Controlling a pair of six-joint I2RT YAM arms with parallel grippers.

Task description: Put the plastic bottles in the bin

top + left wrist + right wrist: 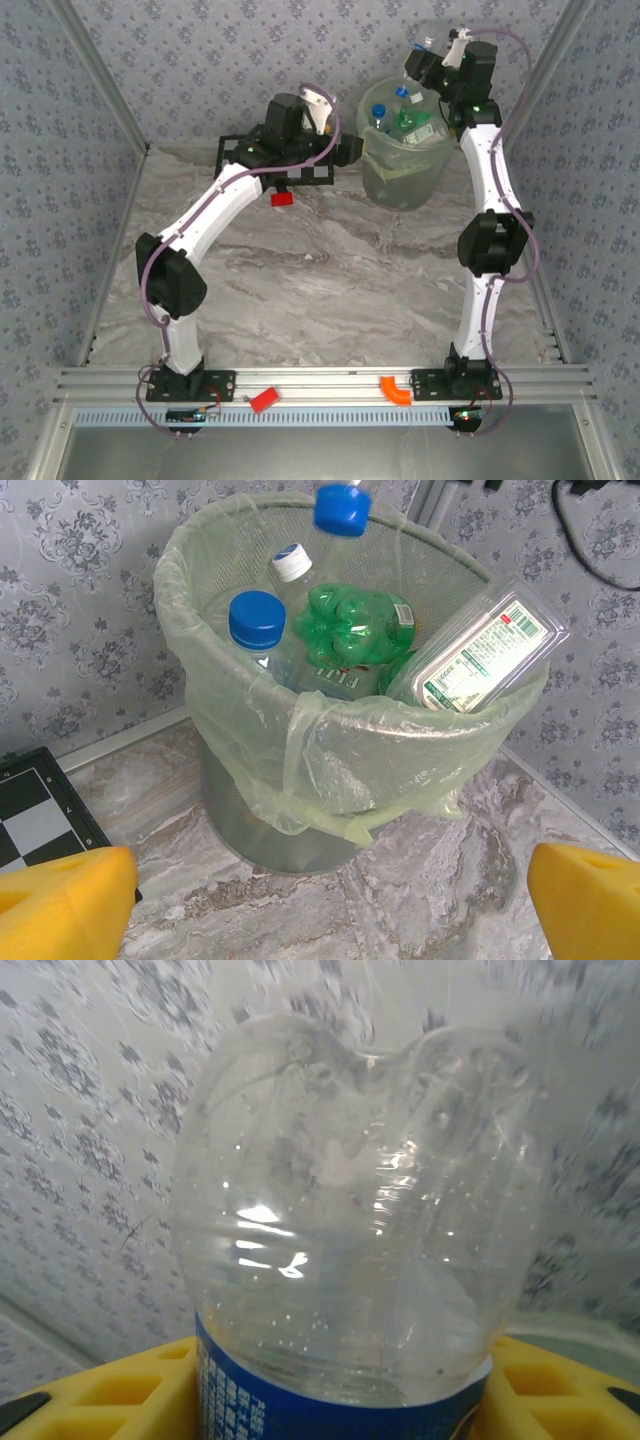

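Fingers (120,1395) of the right gripper (340,1410) are clamped on the blue-labelled end of a clear bottle (350,1220), whose dented body stands up in front of the wrist camera. The squeeze looks firm enough to carry something this light and crushed without it slipping. In the overhead view this gripper is high above the bin (400,180), toward its far side, which I judge to be the place for a drop: a release here should send the bottle straight inside. From the left wrist a blue cap (342,508), seemingly this bottle's, hangs over the bin's mouth. Inside the bin lie a green bottle (350,630), a blue-capped bottle (257,620), a white-capped bottle (293,562) and a labelled plastic tray (480,660) leaning against the rim, so the newcomer may settle near the top. The left gripper (320,920) hovers high, just beside the bin, its pads spread wide and empty, probably parked there to leave the mouth free. A chequered board (40,815) lies to the bin's left.
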